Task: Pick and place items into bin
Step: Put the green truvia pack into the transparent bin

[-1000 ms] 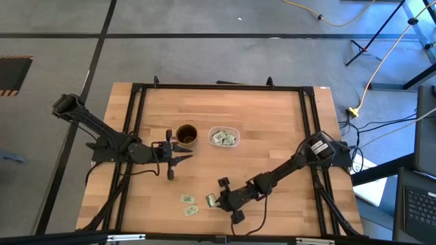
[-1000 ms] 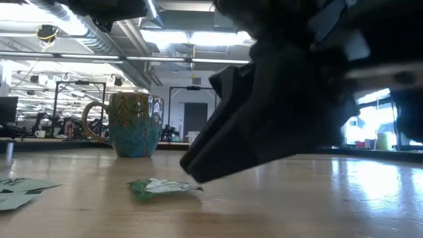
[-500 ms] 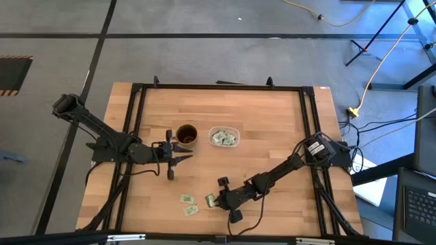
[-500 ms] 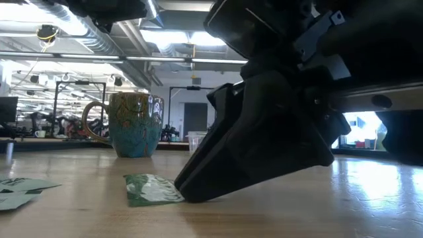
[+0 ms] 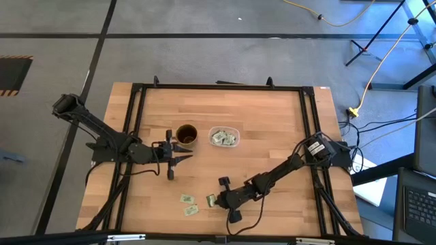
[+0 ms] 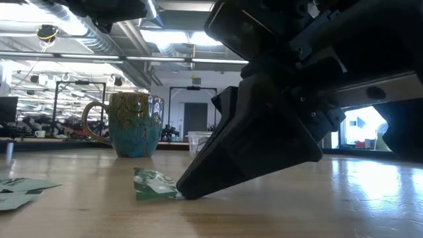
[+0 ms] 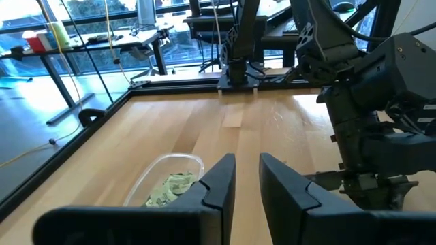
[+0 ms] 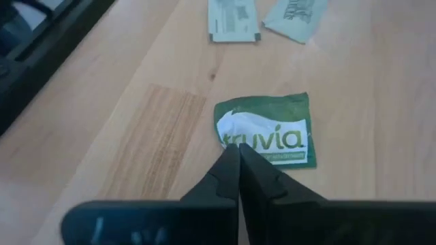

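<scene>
A green and white packet (image 8: 262, 139) lies near the table's near edge, also seen in the low view (image 6: 151, 183) and the high view (image 5: 210, 200). My right gripper (image 8: 236, 154) is shut at its edge. Two more packets (image 5: 189, 204) lie to its left. The clear bin (image 5: 223, 137) holds several packets, beside the mug (image 5: 186, 136). My left gripper (image 7: 246, 178) hovers narrowly open by the mug, pointing past the bin (image 7: 170, 185). My right gripper has its shut fingertips (image 8: 230, 160) on the packet's edge nearest them, close to a corner (image 8: 225, 139). The fingers slant down from the table's right, their tips at the tabletop (image 6: 182, 193). The packet sits tilted, its edge away from the fingers (image 6: 139, 173) raised.
Two pale packets (image 8: 233, 19) lie just beyond the green one, also at the low view's left (image 6: 20, 188). The mug (image 6: 131, 124) stands farther off. A black frame (image 5: 136, 102) runs around the tabletop. Bare wood lies between the bin and the right arm.
My right gripper has moved down onto the packet. The packet lay flat a second ago. It now stands tilted, its edge away from the fingers raised and its near edge down at the fingertips.
</scene>
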You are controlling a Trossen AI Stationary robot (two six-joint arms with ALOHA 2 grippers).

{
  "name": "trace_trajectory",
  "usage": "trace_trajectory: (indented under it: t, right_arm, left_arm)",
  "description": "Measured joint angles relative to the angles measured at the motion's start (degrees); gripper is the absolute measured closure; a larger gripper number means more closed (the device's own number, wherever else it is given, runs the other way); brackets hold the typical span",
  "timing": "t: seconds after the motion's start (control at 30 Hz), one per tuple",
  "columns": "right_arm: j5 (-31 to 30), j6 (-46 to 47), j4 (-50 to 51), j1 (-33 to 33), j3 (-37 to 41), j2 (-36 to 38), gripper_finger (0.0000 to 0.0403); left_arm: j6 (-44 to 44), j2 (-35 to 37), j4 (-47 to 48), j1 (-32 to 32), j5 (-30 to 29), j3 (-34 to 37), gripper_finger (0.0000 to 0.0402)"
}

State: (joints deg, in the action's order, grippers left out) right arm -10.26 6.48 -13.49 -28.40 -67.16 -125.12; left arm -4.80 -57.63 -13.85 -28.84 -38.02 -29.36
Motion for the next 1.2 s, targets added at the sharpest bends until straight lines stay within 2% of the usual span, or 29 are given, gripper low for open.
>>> trace_trajectory:
  t: [0.13,0.27,0.5,0.67,0.83,1.0,1.2]
  right_arm:
    - [-0.5,0.6,-0.5,0.0,0.3,1.5,0.04]
    - [-3.8,-1.0,3.4,0.2,0.8,5.7,0.0401]
    - [-14.7,-1.3,12.7,0.6,0.6,17.2,0.0402]
    - [-23.2,0.8,21.5,4.1,0.3,24.0,0.0402]
    - [-23.6,1.9,26.9,10.6,0.5,24.7,0.0403]
    - [-22.8,2.3,28.5,17.1,1.3,21.2,0.0403]
    - [-18.5,3.9,27.8,21.3,1.7,17.0,0.0403]
  left_arm:
    - [-0.2,0.0,0.0,0.0,0.0,0.0,0.0341]
    - [-0.5,0.0,0.0,0.0,0.1,0.0,0.0341]
    - [-0.6,0.0,0.4,0.0,0.4,0.0,0.0341]
    - [-0.7,0.0,0.9,0.0,3.2,0.0,0.0341]
    - [-2.4,0.0,2.0,0.0,5.6,0.1,0.0341]
    - [-4.3,0.0,4.1,0.0,5.8,0.1,0.0341]
    - [-5.2,0.0,6.3,-0.1,6.7,0.1,0.0341]
